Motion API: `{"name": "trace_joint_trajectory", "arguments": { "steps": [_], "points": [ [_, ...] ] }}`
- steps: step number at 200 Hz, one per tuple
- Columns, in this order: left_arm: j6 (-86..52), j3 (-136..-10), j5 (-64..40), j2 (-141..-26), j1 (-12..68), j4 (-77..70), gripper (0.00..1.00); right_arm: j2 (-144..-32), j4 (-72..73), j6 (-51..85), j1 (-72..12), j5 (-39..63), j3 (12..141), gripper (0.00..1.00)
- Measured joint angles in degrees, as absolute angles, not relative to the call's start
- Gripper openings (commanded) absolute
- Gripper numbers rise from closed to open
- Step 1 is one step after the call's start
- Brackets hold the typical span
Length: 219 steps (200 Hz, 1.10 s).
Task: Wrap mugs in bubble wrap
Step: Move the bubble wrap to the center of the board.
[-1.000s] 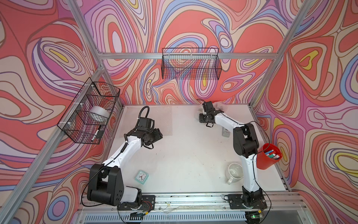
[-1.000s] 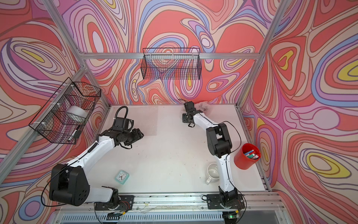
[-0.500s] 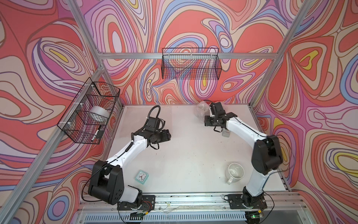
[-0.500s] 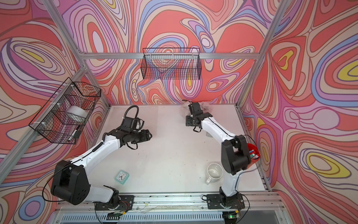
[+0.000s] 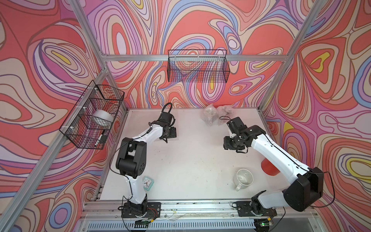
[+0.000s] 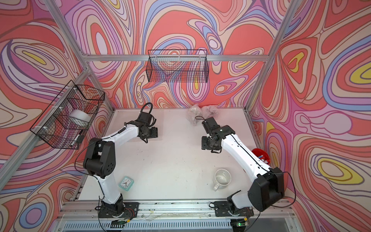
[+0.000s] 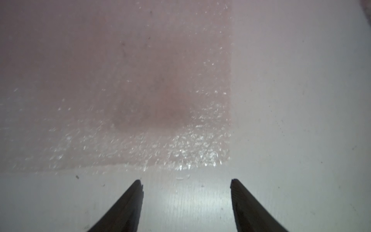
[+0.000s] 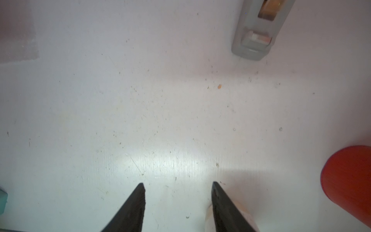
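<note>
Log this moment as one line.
left gripper: open, at edge of flat bubble wrap sheet | right gripper: open, empty | white mug: unwrapped, upright | two wrapped bundles: far edge of table

Nothing legible anywhere here: no word, label, brand or sign can be read in any view. The only candidate is the small teal clock (image 5: 148,182), seen in both top views (image 6: 126,182). It sits along the table's front edge, well apart from the white mug (image 5: 244,178). Its white dial shows dark hands, but the marks around the face are too small to read as numerals.
</note>
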<state>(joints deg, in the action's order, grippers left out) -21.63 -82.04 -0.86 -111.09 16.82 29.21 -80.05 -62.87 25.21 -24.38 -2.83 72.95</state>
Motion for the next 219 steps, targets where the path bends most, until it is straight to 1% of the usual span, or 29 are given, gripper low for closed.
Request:
{"name": "trace_joint_trajectory", "arguments": {
  "steps": [19,33,53,83,107,119,144,163,181,193,219],
  "points": [
    [-19.6,-86.6,-3.4,-116.0,17.1,30.3,0.71,-77.1,-65.8,26.7,-24.6,-3.0,72.1,0.55],
    [-18.2,-89.6,-4.3,-118.7,17.7,31.9,0.67,-75.8,-67.0,27.5,-24.5,-3.1,71.4,0.55],
    [-16.4,-94.0,-4.4,-122.0,19.0,33.9,0.66,-75.1,-68.0,28.2,-24.5,-3.3,70.2,0.55],
    [-14.8,-98.0,-2.6,-125.6,21.0,37.0,0.61,-75.0,-68.7,28.6,-24.5,-3.6,70.0,0.55],
    [-14.6,-98.5,-0.4,-127.0,21.6,39.2,0.60,-75.0,-68.8,28.7,-24.5,-3.6,70.0,0.54],
    [-14.5,-98.5,0.6,-127.2,21.7,39.6,0.57,-75.0,-68.8,28.7,-24.5,-3.6,70.0,0.54],
    [-14.6,-98.9,2.3,-127.4,21.7,40.6,0.43,-75.0,-68.8,28.7,-24.5,-3.5,70.0,0.53],
    [-15.0,-99.5,2.8,-127.9,21.7,40.8,0.27,-74.9,-68.8,28.7,-24.5,-3.4,70.0,0.52],
    [-15.7,-99.1,2.9,-127.8,21.7,40.6,0.09,-74.4,-68.6,28.8,-24.5,-3.5,70.0,0.51],
    [-16.6,-97.6,2.8,-127.1,22.0,39.3,0.00,-73.6,-68.3,28.9,-24.5,-3.8,70.0,0.49],
    [-19.6,-93.3,2.5,-124.4,23.3,37.3,0.00,-71.4,-67.2,29.6,-24.5,-5.8,70.1,0.44]
  ]
}}
